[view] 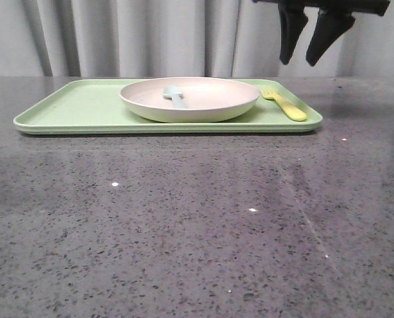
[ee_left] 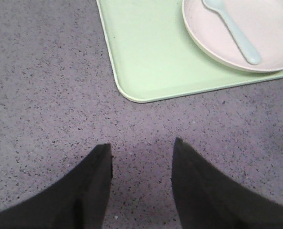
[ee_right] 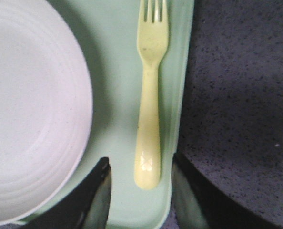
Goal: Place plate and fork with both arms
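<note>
Half the plate (ee_right: 32, 109) cropped out

A dark grey speckled counter (view: 184, 225) fills the foreground, its polished stone-like surface flecked with black and pale grains. Small bright glints of light dot it, and faint streaks of reflection run across the right side. Behind the counter hangs a pale grey curtain (view: 137, 36) in soft vertical folds, spanning the whole back.
</note>
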Tool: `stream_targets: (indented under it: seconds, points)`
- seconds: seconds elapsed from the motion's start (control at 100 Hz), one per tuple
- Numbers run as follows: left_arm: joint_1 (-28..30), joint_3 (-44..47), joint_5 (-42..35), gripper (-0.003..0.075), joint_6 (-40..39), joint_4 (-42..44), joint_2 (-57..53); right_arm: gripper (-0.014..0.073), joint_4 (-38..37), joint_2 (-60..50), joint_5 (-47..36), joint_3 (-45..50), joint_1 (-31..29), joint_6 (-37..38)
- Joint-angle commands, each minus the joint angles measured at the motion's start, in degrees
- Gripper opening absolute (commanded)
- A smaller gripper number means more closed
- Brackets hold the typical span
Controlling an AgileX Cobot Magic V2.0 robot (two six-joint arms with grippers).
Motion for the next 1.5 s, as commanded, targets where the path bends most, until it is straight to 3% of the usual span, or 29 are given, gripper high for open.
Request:
stream_targets:
  seconds: [0.0,0.48,0.63,1.0,1.09,1.2,1.35,1.49]
  points:
    - [-0.40,-1.14,-4.82,0.0302,-3.17,3.33,-1.60,0.0323,-1.64,-6.77,-0.66,-1.45,-0.32,0.15]
    - [-0.40,8.00,-11.92,0.0301,-9.73,12.36,-11.58,0.0323,-5.50,-29.66,-0.38,2.55,-0.32,0.10]
    - [-0.40,10.35,-12.15,0.0266,-10.98,12.50,-14.08,0.0323,-6.66,-38.70,-3.85,10.02,-0.32,0.10]
    - [-0.40,11.34,-13.14,0.0095,-11.12,13.74,-18.16,0.0314,-9.23,-61.65,-15.74,34.38,-0.32,0.14]
    - [-0.40,11.34,-13.14,0.0052,-11.12,13.74,-18.76,0.0246,-10.24,-66.56,-17.26,39.52,-0.32,0.14]
    - [-0.40,11.34,-13.14,-0.0020,-11.12,13.74,-19.54,0.0102,-11.08,-72.66,-18.19,44.75,-0.32,0.14]
    - [-0.40,11.63,-13.41,-0.0020,-11.12,13.74,-20.84,-0.0071,-12.79,-79.79,-19.34,50.43,-0.32,0.14]
    - [-0.40,13.42,-14.68,-0.0020,-11.12,13.60,-23.51,-0.0065,-13.33,-85.36,-20.60,55.48,-0.32,0.14]
